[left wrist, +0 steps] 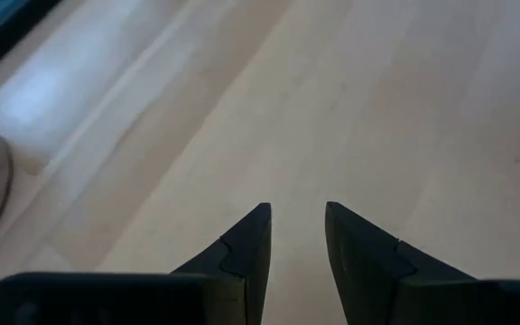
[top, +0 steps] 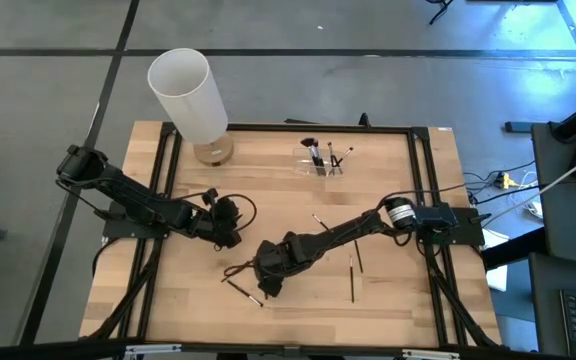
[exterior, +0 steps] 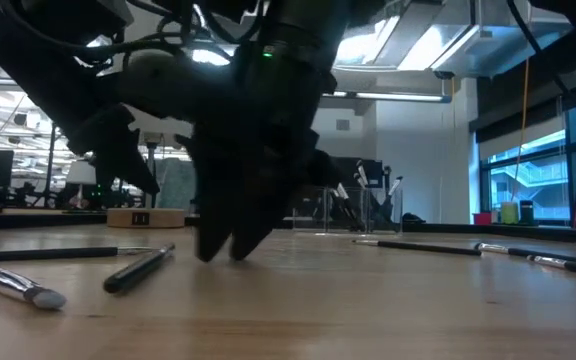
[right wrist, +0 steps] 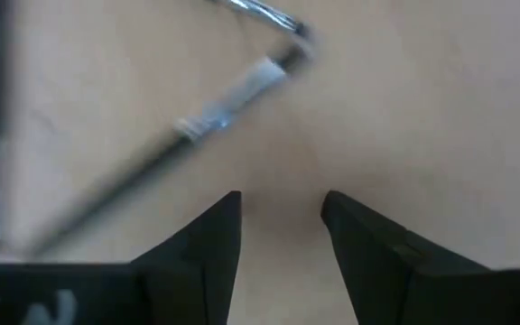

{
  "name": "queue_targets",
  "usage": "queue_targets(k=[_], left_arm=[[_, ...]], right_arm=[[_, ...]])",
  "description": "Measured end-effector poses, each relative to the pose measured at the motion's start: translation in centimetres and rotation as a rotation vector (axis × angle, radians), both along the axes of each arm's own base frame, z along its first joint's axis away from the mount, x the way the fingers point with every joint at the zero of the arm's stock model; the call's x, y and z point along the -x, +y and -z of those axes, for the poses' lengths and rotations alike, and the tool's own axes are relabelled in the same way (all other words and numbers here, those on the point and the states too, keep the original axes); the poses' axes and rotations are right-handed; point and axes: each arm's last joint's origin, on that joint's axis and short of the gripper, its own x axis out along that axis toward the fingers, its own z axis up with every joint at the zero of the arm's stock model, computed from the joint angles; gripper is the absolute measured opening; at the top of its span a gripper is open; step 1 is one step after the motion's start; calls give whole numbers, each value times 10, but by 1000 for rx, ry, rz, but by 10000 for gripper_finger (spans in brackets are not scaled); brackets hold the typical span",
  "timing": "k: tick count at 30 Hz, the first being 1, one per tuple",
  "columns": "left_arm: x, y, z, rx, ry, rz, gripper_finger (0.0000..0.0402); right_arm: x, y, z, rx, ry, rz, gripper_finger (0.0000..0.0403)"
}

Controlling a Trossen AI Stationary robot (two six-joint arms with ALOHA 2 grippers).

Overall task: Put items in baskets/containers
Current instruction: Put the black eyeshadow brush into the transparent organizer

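The right gripper hangs low over the table's near part, fingers parted and empty — black-handled makeup brushes lie just beside it. The left gripper waits nearby, half open, empty. The clear organizer stands farther back, holding brushes.

The counter is pale wood, planked, smooth with a soft satin sheen. Just ahead of the right hand, a brush lies with a matt black handle and a bright, shiny metal ferrule. The hand's own fingers look like dull black plastic. Well beyond it, the organizer is clear glossy plastic, and the tall cylinder is matt white.
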Motion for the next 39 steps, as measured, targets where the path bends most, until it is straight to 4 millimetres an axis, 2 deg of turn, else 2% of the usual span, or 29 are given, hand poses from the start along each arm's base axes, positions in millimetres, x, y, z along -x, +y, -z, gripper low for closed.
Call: queue_targets(k=[4,7,9,15,26,30,35,39], left_arm=[[0,-1,1,32,14,24,102],[1,-3,1,35,16,29,102],[1,-5,1,36,15,40,102],[3,-10,1,57,6,49,102],[3,-13,1,109,9,64,102],[3,-13,1,99,0,59,102],[2,-9,0,49,-35,0,102],[1,-5,-1,35,-52,-39,102]], right_arm=[[15,0,-24,115,57,11,165],[36,-9,-54,207,125,101,158],[50,-11,-63,248,194,155,152],[68,-13,-68,240,342,195,132],[93,-24,-38,191,509,227,106],[110,-36,-49,156,433,284,99],[126,-54,-79,78,141,308,91],[143,-68,-103,93,-86,321,85]])
